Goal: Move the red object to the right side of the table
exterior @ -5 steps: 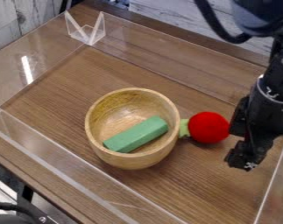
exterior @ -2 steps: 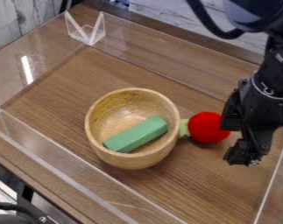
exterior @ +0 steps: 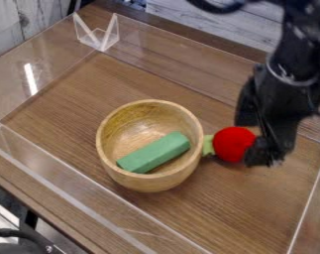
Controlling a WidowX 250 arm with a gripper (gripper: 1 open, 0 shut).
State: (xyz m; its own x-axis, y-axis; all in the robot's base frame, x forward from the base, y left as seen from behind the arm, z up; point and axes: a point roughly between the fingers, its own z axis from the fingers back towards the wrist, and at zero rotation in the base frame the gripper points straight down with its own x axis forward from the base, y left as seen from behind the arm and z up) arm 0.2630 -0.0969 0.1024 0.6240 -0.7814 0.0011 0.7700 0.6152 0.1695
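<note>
The red object (exterior: 233, 144), a small red ball with a green stub on its left, rests on the table (exterior: 109, 84) just right of the wooden bowl (exterior: 123, 126). My black gripper (exterior: 261, 149) hangs right beside the ball's right side, raised a little and pointing down. It is open and holds nothing. One dark finger (exterior: 263, 156) shows next to the ball, and the other shows above it, behind the ball.
A green block (exterior: 155, 154) lies inside the bowl. Clear acrylic walls (exterior: 50, 189) edge the tabletop, and a folded clear stand (exterior: 96, 32) sits at the back left. Bare wood stretches behind the bowl and at the right edge.
The gripper has risen and shifted left toward the ball, rolling about its own axis. The red object, bowl and green block have stayed put.
</note>
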